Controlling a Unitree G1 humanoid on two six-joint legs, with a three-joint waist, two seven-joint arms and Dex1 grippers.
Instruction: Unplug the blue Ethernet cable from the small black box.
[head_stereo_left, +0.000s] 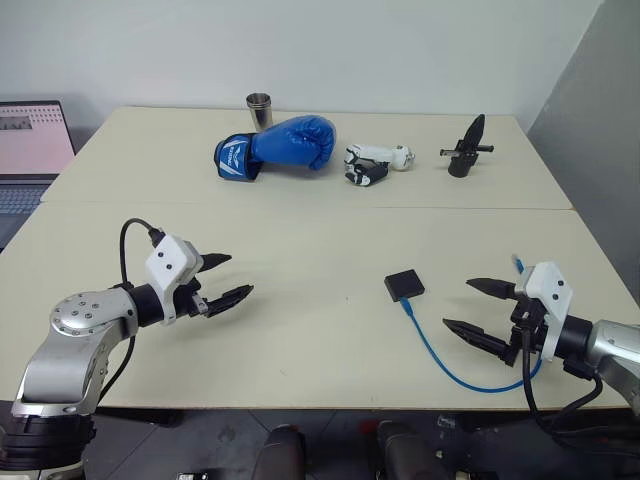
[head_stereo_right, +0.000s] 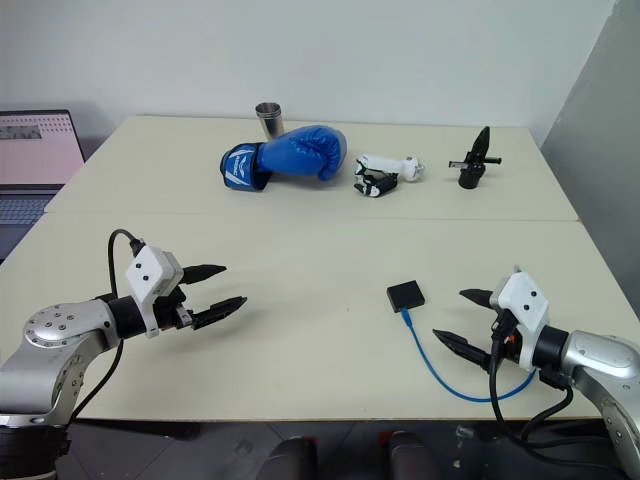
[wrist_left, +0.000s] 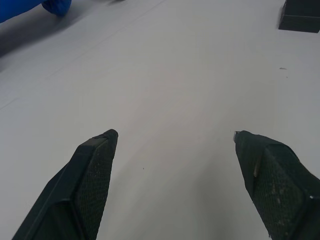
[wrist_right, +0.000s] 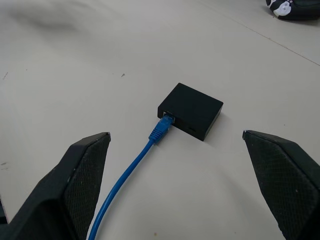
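Small black box (head_stereo_left: 404, 285) lying flat on counter (head_stereo_left: 300, 250), toward near right corner. Blue Ethernet cable (head_stereo_left: 450, 362) still plugged into box's near edge, looping along near edge toward right gripper (head_stereo_left: 480, 307). R jaws gaping wide, empty, hovering just beside cable. Left gripper (head_stereo_left: 230, 277) near left edge, jaws spread, holding nothing.

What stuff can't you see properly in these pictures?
- Stretch near the far end of the blue Ethernet cable: head views, hidden behind the right gripper.
- Laptop: cut off by the picture's left edge.
- Print on the blue boxing glove: too small to read.
- Small black box: left wrist view, cut off at the corner.
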